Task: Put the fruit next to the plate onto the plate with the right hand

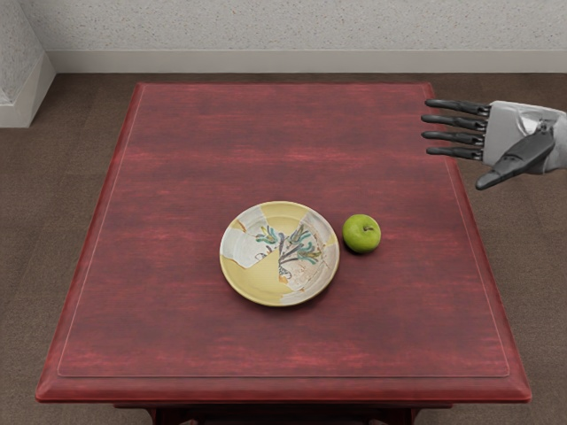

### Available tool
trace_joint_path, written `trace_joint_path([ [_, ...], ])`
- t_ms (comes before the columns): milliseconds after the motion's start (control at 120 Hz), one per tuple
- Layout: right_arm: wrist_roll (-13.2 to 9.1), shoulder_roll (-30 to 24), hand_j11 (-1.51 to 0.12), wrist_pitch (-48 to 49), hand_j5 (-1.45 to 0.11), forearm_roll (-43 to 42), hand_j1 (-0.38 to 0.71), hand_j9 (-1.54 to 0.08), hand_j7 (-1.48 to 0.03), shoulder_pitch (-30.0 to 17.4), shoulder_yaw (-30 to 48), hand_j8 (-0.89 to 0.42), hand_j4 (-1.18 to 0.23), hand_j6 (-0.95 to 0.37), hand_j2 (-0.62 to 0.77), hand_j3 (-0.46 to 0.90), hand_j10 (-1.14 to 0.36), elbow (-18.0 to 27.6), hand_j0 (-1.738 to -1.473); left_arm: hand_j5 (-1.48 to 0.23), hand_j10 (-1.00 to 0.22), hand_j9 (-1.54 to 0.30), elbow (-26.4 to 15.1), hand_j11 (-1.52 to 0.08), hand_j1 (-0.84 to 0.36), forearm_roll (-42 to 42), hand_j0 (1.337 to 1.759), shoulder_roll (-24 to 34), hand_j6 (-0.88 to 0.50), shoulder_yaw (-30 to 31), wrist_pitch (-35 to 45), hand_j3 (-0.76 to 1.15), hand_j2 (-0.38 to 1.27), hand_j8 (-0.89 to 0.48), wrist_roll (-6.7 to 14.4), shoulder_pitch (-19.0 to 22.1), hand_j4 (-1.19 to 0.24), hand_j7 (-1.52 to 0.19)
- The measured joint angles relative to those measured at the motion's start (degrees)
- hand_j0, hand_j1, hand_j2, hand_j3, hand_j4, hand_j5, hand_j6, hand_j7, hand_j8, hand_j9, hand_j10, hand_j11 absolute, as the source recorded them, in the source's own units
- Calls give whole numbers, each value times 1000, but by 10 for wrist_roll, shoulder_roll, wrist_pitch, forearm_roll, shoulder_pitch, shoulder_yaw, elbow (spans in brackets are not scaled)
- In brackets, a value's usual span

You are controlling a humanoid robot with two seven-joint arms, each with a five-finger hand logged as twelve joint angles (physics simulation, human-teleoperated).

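Red table bears a yellow plate, green apple just beside it; right robot hand hovers, fingers spread, empty.

The right hand, fingers extended, hangs over the right edge of the table near its far right corner. Bare tabletop lies between it and the green apple, with no obstacle on that line. The plate lies just beside the apple on the left, obstructing access from that side. The apple's far, near and right sides are open.
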Motion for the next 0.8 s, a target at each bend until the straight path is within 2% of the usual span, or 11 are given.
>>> trace_joint_path([
  [142, 0, 7, -38, 0, -38, -8, -315, -38, -38, 9, 4, -27, -27, -26, -5, 0, -27, -7, -1658, -299, -230, -299, 0, -299, 73, 0, 1658, 0, -230, 0, 0, 0, 47, -230, 0, 0, -230, -299],
  [283, 6, 2, -45, 0, -45, -34, -308, -45, -46, 49, 20, -32, -33, -32, -6, 0, -33, -5, -1658, -299, -230, -299, 0, -299, 73, 0, 1658, 0, -230, 0, 0, 0, 47, -230, 0, 0, -230, -299],
  [350, 9, -16, -51, 0, -51, -91, -303, -51, -51, 59, 44, -37, -37, -36, -7, 0, -38, 35, -1658, -299, -230, -299, 0, -299, 73, 0, 1658, 0, -230, 0, 0, 0, 47, -230, 0, 0, -230, -299],
  [458, 12, -52, -56, 0, -56, -199, -298, -56, -57, 65, 67, -42, -42, -42, -8, 0, -43, 136, -1658, -299, -230, -299, 0, -299, 73, 0, 1658, 0, -230, 0, 0, 0, 47, -230, 0, 0, -230, -299],
  [533, 12, -64, -105, 0, -105, -258, -253, -105, -105, 66, 72, -81, -81, -81, -15, 0, -81, 184, -1658, -299, -230, -299, 0, -299, 73, 0, 1658, 0, -230, 0, 0, 0, 47, -230, 0, 0, -230, -299],
  [667, 6, -57, -188, -2, -188, -347, -177, -188, -188, 50, 74, -146, -146, -147, -27, 0, -146, 228, -1658, -299, -230, -299, 0, -299, 73, 0, 1658, 0, -230, 0, 0, 0, 47, -230, 0, 0, -230, -299],
  [800, -37, -11, -244, -44, -244, -432, -126, -244, -244, 33, 73, -191, -191, -192, -35, 0, -190, 244, -1658, -299, -230, -299, 0, -299, 73, 0, 1658, 0, -230, 0, 0, 0, 46, -230, 0, 0, -230, -299],
])
